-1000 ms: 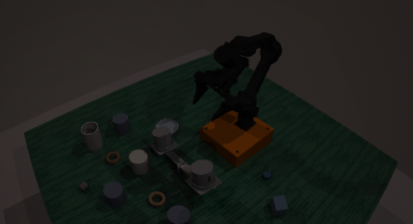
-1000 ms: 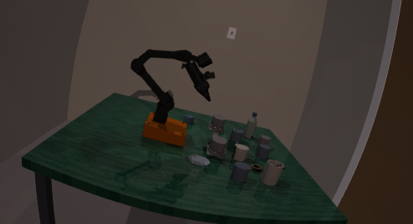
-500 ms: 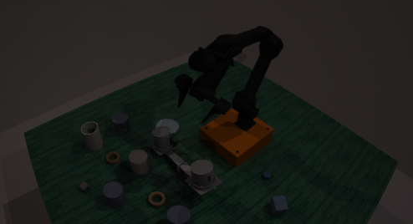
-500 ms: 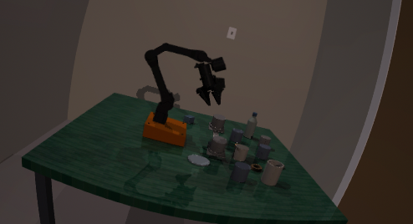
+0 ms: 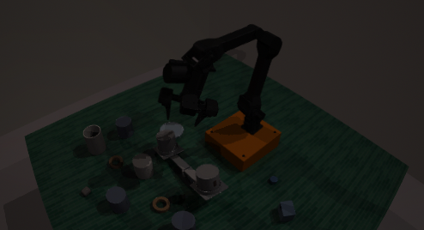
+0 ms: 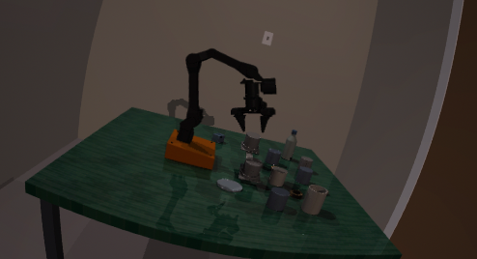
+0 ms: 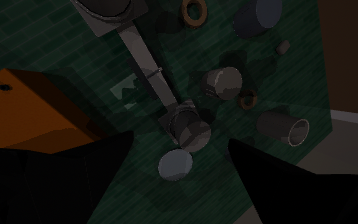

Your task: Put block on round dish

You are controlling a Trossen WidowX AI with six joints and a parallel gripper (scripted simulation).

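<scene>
my hand (image 5: 182, 120) (image 6: 251, 128) (image 7: 181, 139) is wide open and empty; both cups sit on the balance (image 5: 181, 164) (image 6: 249, 156) (image 7: 147, 62), so lifting and placing remain.

Green table (image 5: 300, 133) (image 6: 121, 184) (image 7: 125, 200) bears balance (image 5: 182, 165) (image 6: 249, 156) (image 7: 147, 62), round dish (image 5: 173, 130) (image 6: 229, 186) (image 7: 175, 164), bottle (image 6: 290, 147), two rings.
</scene>
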